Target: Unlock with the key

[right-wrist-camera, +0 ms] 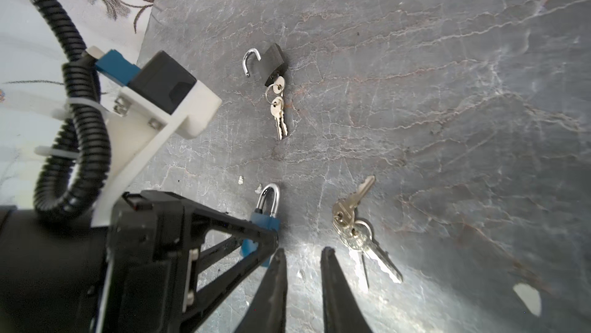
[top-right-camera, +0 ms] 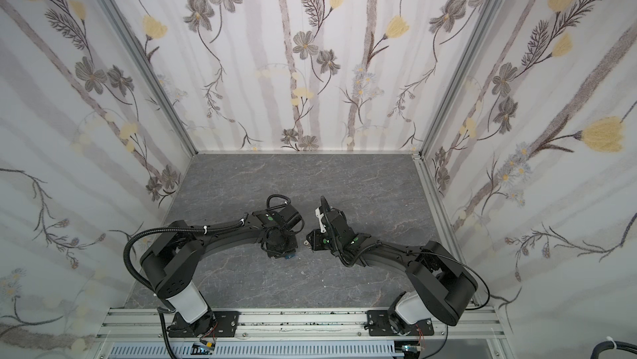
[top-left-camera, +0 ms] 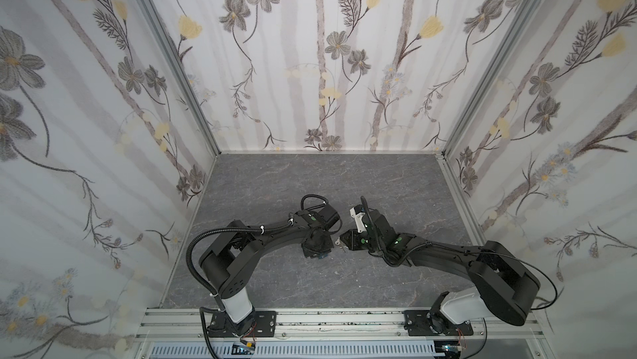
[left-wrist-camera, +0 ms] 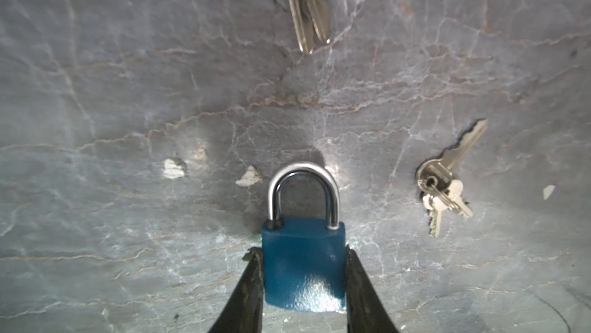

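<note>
**Two padlocks, two key bunches**

The blue padlock (left-wrist-camera: pixel 303 270) was clamped by the left gripper (left-wrist-camera: pixel 302 259). A loose bunch (right-wrist-camera: pixel 355 222) was left on the table (right-wrist-camera: pixel 447 91) beside the right gripper (right-wrist-camera: pixel 302 253), narrowly parted, empty. A second bunch (right-wrist-camera: pixel 277 104) was lodged in the open black padlock (right-wrist-camera: pixel 274 64).

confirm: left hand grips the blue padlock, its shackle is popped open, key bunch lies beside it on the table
No: the left wrist view shows the shackle closed, both legs in the blue padlock. The left hand grips it; the key bunch lies beside it on the table.
</note>
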